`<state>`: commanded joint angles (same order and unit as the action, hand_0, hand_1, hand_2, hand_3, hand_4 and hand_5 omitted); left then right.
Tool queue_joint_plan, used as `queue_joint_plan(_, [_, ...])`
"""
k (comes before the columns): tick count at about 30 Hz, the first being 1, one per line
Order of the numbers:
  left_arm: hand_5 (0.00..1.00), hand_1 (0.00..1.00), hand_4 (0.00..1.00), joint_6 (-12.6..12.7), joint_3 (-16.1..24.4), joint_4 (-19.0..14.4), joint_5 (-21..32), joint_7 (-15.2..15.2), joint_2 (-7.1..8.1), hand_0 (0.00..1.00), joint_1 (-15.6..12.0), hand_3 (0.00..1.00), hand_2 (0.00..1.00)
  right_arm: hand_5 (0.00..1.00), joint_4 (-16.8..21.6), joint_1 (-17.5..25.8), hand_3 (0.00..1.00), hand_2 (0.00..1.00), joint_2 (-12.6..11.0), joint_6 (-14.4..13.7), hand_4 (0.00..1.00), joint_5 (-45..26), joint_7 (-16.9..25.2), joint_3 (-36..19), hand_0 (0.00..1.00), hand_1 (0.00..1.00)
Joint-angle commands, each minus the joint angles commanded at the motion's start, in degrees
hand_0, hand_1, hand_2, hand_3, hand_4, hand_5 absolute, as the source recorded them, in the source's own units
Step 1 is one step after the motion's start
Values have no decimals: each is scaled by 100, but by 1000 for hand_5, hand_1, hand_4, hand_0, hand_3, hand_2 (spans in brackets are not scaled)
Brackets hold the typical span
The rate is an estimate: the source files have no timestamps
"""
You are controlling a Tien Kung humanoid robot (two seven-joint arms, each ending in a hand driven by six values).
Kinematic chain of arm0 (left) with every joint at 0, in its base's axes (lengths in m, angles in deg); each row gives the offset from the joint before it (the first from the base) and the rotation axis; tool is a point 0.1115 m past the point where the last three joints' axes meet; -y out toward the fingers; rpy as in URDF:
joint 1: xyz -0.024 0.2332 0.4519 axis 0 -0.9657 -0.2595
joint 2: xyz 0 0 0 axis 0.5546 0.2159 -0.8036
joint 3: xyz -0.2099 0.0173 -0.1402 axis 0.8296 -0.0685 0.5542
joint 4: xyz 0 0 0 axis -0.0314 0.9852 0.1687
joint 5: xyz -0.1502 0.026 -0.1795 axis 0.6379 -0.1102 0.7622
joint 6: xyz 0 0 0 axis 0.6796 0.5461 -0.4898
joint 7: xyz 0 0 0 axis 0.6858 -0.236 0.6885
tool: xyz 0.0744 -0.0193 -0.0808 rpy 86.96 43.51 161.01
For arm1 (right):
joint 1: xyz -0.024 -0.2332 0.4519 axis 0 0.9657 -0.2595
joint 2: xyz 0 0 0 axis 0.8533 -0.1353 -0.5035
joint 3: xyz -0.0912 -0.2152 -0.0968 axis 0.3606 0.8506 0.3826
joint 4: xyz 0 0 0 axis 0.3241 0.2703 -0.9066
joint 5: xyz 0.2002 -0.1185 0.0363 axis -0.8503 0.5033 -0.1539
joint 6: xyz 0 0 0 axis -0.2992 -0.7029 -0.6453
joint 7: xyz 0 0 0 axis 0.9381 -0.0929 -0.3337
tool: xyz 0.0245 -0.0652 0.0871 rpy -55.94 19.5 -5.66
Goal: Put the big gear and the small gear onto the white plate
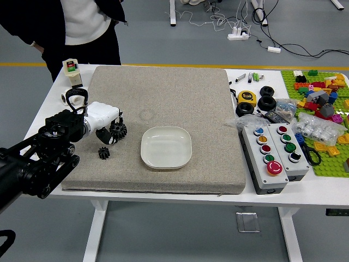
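Note:
My left hand [112,126], in a white covering with black fingertips, is over the left part of the grey mat. Its fingers are closed around the near-left side of the black big gear [119,130]; they hide part of it. The black small gear [103,153] lies on the mat just below the hand, apart from it. To the right of both gears, the white plate [166,148] rests on the mat with nothing on it. My right arm is out of view.
The grey mat [180,93] covers much of the white table. A white bottle [72,73] stands at the far left. Tape measure [247,98], wheels, button boxes [264,158] and toy bricks are on the right. A person [90,30] stands beyond the table, hands off the objects.

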<state>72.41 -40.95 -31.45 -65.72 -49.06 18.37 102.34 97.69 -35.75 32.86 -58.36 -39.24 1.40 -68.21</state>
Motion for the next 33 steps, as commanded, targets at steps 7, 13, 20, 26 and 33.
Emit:
queue_joint_plan(7, [2,390,647,-126,-73,-629,0,-87,70,304,27,533,473,758,0,17,705,801,-1,1,854,-6,2,7,686,735])
queue_joint_plan(13, [2,392,649,-270,-368,-1441,0,-212,81,300,20,537,474,756,-3,45,704,801,1,0,853,-4,4,4,684,735])
queue_joint_plan(20, [7,399,640,-324,-898,-2057,0,-293,26,295,62,540,480,753,-6,65,701,800,-1,1,852,-13,4,27,684,734])
queue_joint_plan(26, [22,409,623,-242,-1270,-1824,0,-270,-132,295,139,548,490,753,-7,77,699,799,-7,6,851,-6,5,35,682,734])
queue_joint_plan(33, [351,596,998,-157,-1315,-1563,0,-210,-227,350,133,651,682,752,-9,80,694,796,-14,-3,850,13,12,10,682,732])
